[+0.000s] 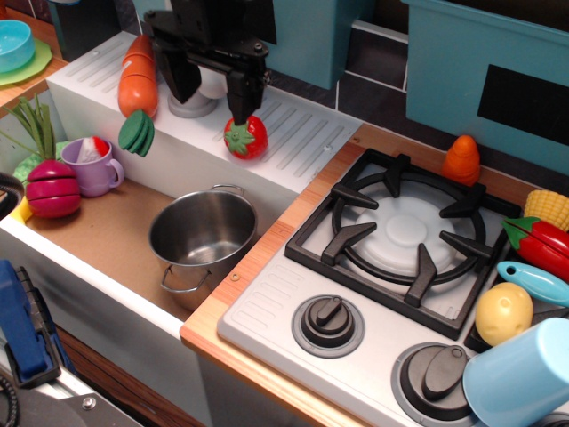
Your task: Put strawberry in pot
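The strawberry (246,139) is glossy red with a green cap and lies on the white ribbed drainboard (302,133) behind the sink. My black gripper (212,96) hangs over the drainboard with its jaws wide apart and nothing between them. Its right finger (240,100) comes down onto the strawberry's top left, and its left finger (183,82) stands well to the left. The shiny steel pot (192,265) stands upright and empty in the sink, below and slightly left of the strawberry.
A carrot (138,78) lies on the drainboard left of the gripper. A lilac mug (93,165) and a magenta sliced vegetable (52,188) sit at the sink's left. The stove burner (400,227), a red pepper (542,242) and a light-blue cup (520,374) are to the right.
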Available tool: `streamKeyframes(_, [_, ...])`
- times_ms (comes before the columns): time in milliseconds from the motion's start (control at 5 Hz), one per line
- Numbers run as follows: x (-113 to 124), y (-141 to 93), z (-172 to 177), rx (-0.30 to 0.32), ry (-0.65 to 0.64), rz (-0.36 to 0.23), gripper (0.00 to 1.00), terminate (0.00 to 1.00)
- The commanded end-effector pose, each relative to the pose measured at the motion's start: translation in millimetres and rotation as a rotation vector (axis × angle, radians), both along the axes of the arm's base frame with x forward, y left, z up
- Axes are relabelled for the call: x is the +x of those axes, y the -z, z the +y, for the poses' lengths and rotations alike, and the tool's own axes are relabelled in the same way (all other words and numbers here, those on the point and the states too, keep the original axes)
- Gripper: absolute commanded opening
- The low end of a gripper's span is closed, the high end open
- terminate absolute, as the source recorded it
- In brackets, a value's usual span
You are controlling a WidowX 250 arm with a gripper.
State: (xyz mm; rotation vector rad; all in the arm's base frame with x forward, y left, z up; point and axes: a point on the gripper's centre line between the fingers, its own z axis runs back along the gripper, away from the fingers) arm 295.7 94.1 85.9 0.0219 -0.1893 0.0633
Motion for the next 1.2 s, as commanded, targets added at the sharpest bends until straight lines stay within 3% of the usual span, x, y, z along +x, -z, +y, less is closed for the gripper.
streamKeyframes(0, [16.0, -4.5, 4.2, 0.003, -0.011, -0.042, 1.00, 0.00])
streamKeyframes(1000, [42.1, 31.4, 13.6, 0.006, -0.039, -0.113, 1.00, 0.00])
